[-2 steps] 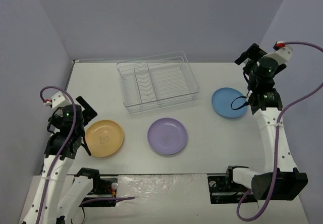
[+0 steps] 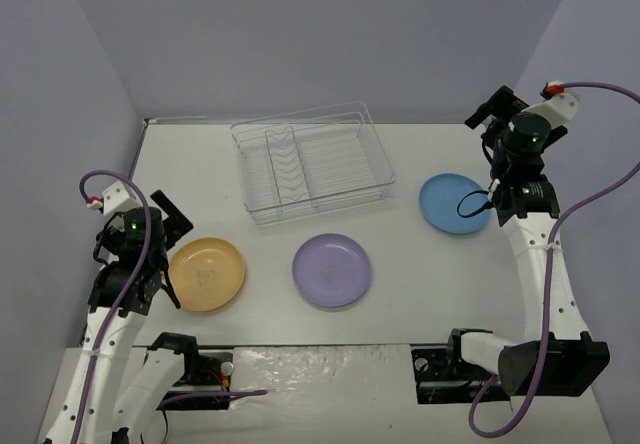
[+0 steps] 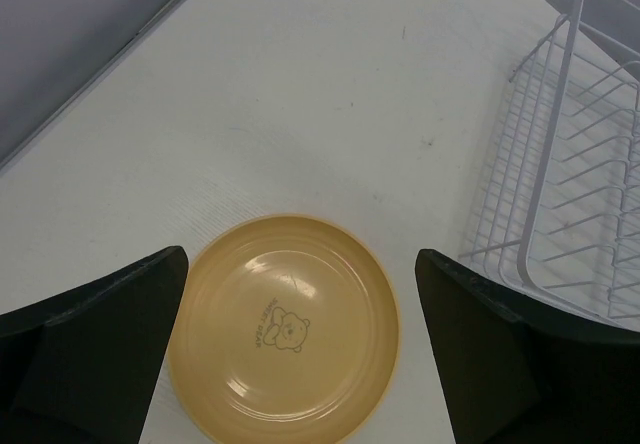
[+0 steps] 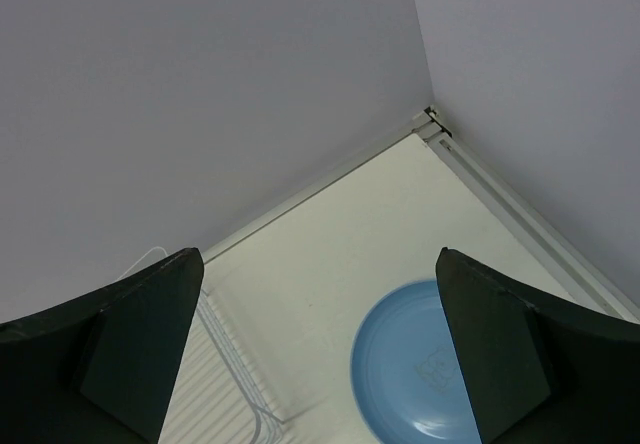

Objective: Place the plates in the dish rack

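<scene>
1. Nothing visible has shifted since a moment ago: both arms and all three plates sit where they were. I judge that loading has not begun, since no plate is lifted or gripped.
2. The left gripper hangs over the left side of the white table, its pincer spread wide and holding nothing. Its wrist camera shows the yellow-orange plate lying between its two dark fingers.
3. The right gripper is raised at the far right, also spread wide and empty. The blue plate lies below it.
4. The dish rack stands at the back centre of the table. It is a rectangle of thin pale wire with a row of upright dividers down its left half, and nothing is in it.
5. The three plates are round, shallow and alike in size, each lying flat with its open side up. The yellow-orange one is at front left and has a small bear printed in its middle. The lavender plate is at front centre, well apart from both grippers. The blue one is at the right, just beside the rack's right end. No plate touches another or the rack.
</scene>
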`<state>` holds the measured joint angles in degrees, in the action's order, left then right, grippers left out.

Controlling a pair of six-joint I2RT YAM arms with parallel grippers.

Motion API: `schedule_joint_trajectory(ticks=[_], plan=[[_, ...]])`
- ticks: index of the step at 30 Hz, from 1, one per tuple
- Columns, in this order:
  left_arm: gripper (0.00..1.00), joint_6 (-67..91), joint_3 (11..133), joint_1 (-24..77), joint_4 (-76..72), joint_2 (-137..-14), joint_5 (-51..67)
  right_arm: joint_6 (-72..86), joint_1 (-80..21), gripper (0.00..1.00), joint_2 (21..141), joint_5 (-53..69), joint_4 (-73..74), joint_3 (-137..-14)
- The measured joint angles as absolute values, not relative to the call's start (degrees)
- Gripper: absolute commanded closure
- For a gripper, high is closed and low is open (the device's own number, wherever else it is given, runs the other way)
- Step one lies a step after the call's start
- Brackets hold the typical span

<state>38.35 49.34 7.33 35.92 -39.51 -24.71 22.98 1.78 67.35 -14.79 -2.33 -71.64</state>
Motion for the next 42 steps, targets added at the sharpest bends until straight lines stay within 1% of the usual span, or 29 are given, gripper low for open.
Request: schedule_joint_trajectory(ticks=[9, 19, 23, 29, 34, 37, 42], plan=[[0.03, 38.12, 48.9, 7.33, 35.12, -39.78, -23.01, 20.98, 1.78, 0.0, 68.96, -14.06, -4.19, -71.53], [0.03, 37.68, 48.4, 7.33, 30.23, -44.36, -19.85, 23.59, 1.8, 0.0, 86.97, -10.2, 3.45, -80.15], [0.03, 37.5, 47.09, 7.33, 28.13, -47.67, -18.05, 25.39, 2.51, 0.0, 88.97, -9.63, 7.05, -79.76], [0.03, 36.71, 46.5, 7.33, 24.64, -53.05, -15.75, 29.07, 5.72, 0.0, 88.75, -9.61, 7.93, -74.5], [0.03, 36.62, 46.5, 7.33, 23.99, -56.48, -15.37, 30.42, 6.77, 0.0, 87.9, -10.09, 8.1, -64.72], [0.03, 36.62, 46.5, 7.33, 23.99, -56.99, -15.21, 30.73, 8.6, 0.0, 87.73, -10.0, 9.0, -59.74], [0.03, 36.62, 46.5, 7.33, 23.66, -56.42, -15.2, 31.3, 13.89, 0.01, 87.31, -9.52, 8.56, -55.46]])
